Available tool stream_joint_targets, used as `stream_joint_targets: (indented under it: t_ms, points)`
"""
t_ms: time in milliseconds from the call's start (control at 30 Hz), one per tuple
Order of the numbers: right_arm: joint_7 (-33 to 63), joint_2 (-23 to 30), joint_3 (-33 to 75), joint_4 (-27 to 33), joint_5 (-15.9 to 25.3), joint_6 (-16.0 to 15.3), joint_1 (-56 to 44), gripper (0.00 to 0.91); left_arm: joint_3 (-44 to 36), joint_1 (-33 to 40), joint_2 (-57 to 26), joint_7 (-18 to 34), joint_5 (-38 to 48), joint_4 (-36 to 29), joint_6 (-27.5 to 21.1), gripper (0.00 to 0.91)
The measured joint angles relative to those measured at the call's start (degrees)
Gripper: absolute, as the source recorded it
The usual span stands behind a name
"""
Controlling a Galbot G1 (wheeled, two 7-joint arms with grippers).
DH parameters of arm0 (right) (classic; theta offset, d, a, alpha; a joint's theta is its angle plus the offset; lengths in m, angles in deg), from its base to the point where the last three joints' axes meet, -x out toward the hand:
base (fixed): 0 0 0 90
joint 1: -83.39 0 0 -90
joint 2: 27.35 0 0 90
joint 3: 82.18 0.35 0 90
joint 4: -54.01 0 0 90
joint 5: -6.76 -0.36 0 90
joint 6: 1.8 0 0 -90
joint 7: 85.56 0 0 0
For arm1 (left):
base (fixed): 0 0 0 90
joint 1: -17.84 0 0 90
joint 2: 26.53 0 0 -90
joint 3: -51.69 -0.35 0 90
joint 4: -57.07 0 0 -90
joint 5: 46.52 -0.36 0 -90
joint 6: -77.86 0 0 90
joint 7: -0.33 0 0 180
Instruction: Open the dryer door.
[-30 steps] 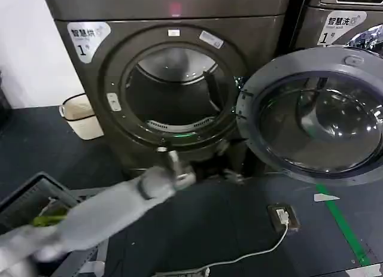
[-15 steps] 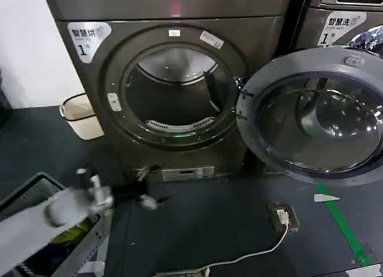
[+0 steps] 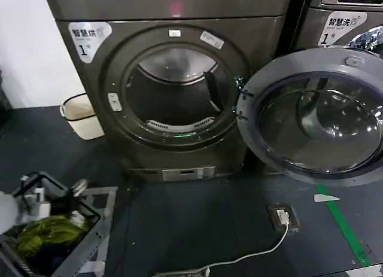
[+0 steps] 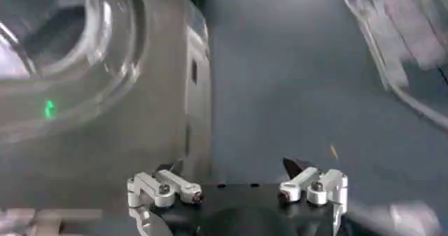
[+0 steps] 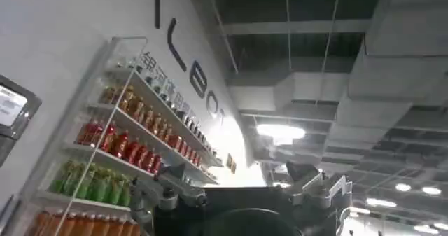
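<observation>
The grey dryer [image 3: 173, 61] stands straight ahead, and its round opening [image 3: 173, 94] shows the bare drum. Its glass door [image 3: 317, 112] is swung wide out to the right, hinged at the opening's right side. My left gripper [image 3: 63, 196] is low at the far left, above the laundry basket and well away from the door. In the left wrist view the left gripper [image 4: 234, 167] is open with nothing between its fingers, facing the dryer's lower front [image 4: 105, 111] and dark floor. My right gripper [image 5: 231, 181] points up at a ceiling, open and holding nothing.
A grey plastic basket [image 3: 93, 214] with green clothes [image 3: 45, 238] sits at the lower left. A white bin [image 3: 81, 115] stands left of the dryer. A power strip [image 3: 281, 216] with a white cable lies on the floor, beside a green tape line [image 3: 344, 226]. A second machine [image 3: 341, 14] is at the right.
My left arm has pulled back from in front of the dryer's base to the lower left, above the basket. The door has stayed wide open.
</observation>
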Motion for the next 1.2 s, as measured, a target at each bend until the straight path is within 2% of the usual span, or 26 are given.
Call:
stream_joint_targets:
  t_ms: [367, 467, 767, 1200]
  points:
    - [-0.24, 0.39, -0.15, -0.57, 0.05, 0.16, -0.22, 0.907, 0.08, -0.15, -3.5, -3.32, -5.89, 5.5, 2.76, 0.907]
    - [-0.24, 0.42, 0.33, -0.53, 0.02, 0.2, -0.53, 0.907, 0.19, -0.12, -3.24, -3.95, -8.09, 6.79, 5.0, 0.907]
    - [-0.27, 0.49, 0.43, -0.69, -0.12, 0.21, -0.83, 0.907, 0.31, -0.01, -1.55, -4.98, -8.83, 10.83, 7.18, 0.907]
    - [-0.38, 0.73, 1.58, -0.95, -0.37, 0.35, -2.1, 0.907, -0.15, -0.64, -1.37, -4.98, -9.3, 11.01, 7.9, 0.907]
